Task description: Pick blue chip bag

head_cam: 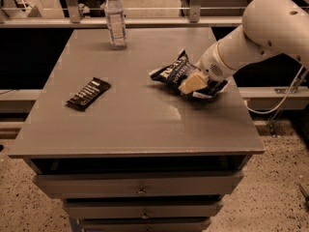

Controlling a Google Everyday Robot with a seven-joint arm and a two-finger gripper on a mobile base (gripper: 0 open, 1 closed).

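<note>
Camera view: the claw point(192, 83) presses against the blue chip bag point(170, 74), which lies on the desk point(145, 124) toward its right edge. I cannot tell whether it has clamped on the bag. This looks like the grasp step. Next comes a firm pinch, then a lift. The bag's white lettering is unreadable.

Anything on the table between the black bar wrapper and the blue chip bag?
No, camera view shows bare table between black bar wrapper and blue chip bag; the gripper rests on the bag.
</note>
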